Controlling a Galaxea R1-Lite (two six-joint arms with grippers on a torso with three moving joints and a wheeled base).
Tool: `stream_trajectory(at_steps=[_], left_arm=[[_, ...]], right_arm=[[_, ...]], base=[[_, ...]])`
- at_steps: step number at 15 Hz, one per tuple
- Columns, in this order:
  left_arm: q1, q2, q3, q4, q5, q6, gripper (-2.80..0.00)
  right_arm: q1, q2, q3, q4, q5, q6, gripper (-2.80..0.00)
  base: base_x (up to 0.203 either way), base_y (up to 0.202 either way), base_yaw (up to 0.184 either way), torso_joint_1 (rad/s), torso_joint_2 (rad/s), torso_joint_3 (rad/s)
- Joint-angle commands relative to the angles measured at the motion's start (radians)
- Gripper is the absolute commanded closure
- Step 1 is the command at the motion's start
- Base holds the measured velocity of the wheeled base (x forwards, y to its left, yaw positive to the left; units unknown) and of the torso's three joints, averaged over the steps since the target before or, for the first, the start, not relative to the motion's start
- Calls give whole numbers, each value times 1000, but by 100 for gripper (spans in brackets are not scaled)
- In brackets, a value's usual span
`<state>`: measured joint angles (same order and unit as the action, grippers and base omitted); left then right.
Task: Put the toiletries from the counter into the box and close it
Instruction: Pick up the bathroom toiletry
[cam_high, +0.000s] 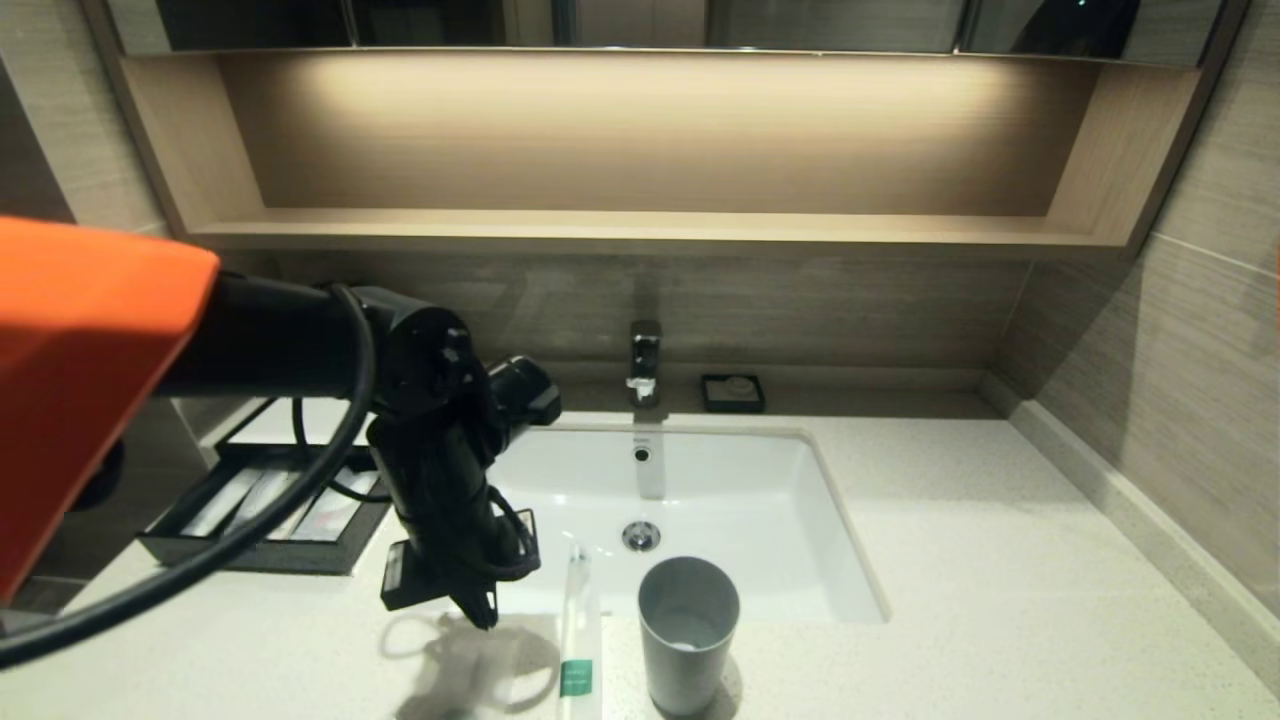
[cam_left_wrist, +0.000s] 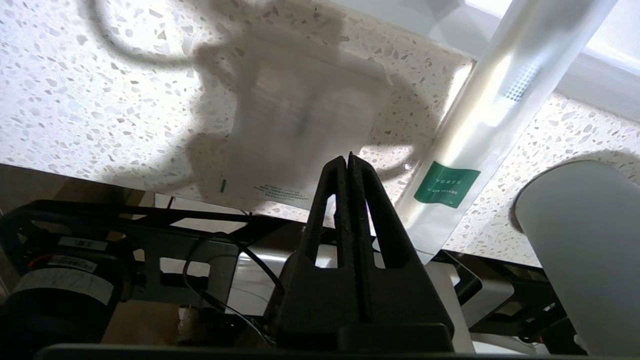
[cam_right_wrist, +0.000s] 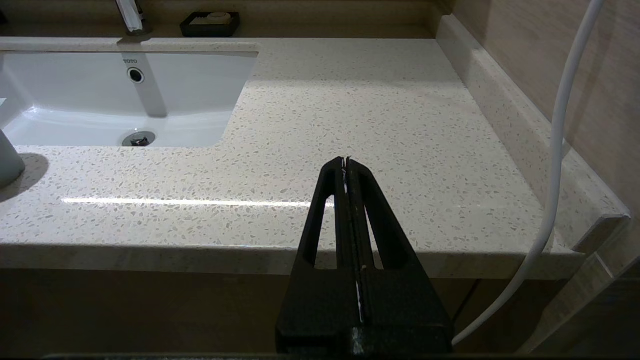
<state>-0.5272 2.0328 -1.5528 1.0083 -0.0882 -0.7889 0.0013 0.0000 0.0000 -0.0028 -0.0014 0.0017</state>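
Note:
My left gripper points down over the front of the counter, left of the sink. It is shut and empty above a flat translucent packet, which lies on the stone. Just right of it lies a long slim wrapped stick with a green label, running from the sink rim to the counter's front edge. The black box stands at the far left with its top open and pale items inside. My right gripper hangs shut and empty before the counter's right front edge.
A grey cup stands right of the stick, at the sink's front rim. The faucet and a small black soap dish are behind the sink. A white cable hangs by the right wall.

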Motion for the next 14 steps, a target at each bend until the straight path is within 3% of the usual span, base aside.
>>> stream_trajectory(at_steps=[1, 11, 14], left_arm=[[0, 19, 1, 6, -20, -29, 0], [3, 39, -9, 66, -139, -31, 0], [26, 57, -21, 87, -139, -12, 0]], right_arm=[[0, -2, 2, 0, 0, 0, 0], [0, -2, 2, 0, 0, 0, 0], [0, -2, 2, 0, 0, 0, 0]], base=[[0, 0, 0, 0, 0, 0], [0, 0, 0, 0, 0, 0], [0, 0, 0, 0, 0, 0]])
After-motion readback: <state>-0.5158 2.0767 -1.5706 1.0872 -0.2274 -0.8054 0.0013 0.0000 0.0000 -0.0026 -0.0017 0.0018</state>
